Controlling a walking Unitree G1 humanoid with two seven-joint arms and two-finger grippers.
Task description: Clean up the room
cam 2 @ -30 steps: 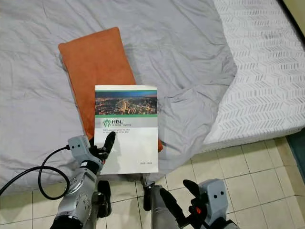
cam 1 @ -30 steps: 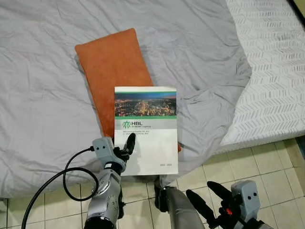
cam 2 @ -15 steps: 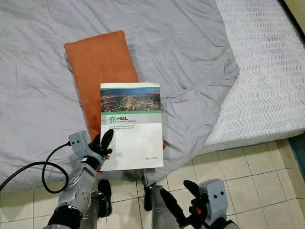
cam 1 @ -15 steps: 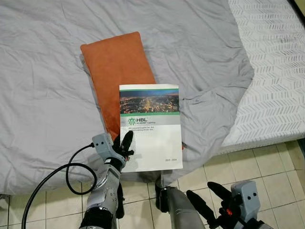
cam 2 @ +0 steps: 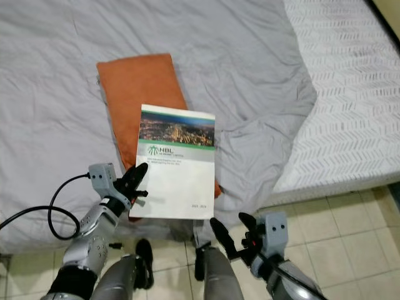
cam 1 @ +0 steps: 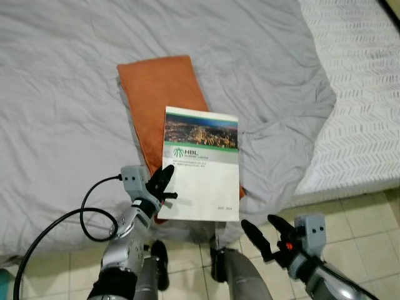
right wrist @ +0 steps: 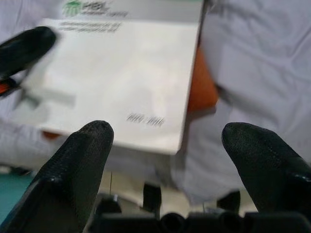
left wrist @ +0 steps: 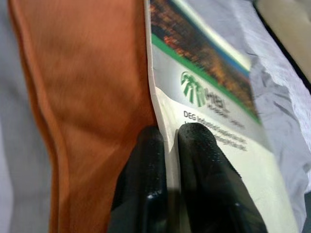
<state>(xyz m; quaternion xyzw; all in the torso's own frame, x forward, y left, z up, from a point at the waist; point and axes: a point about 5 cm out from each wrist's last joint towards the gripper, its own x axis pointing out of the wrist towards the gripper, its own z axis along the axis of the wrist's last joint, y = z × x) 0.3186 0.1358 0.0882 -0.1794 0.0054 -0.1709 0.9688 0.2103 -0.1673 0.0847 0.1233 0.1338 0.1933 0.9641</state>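
Observation:
A white booklet with a city photo and a green stripe on its cover is held over an orange cushion that lies on the grey bed sheet. My left gripper is shut on the booklet's near left edge; in the left wrist view its fingers pinch the booklet edge beside the cushion. My right gripper is open, high over the floor just off the booklet's near right corner. In the right wrist view its fingertips stand wide apart facing the booklet.
The bed's white patterned mattress lies bare at the right, where the grey sheet is bunched back. Beige floor tiles run along the bed's near edge. A black cable loops from my left wrist.
The right gripper has come down and moved toward the booklet's near right corner. The booklet is tilted slightly. The camera has shifted, so the cushion and bed sit lower in view.

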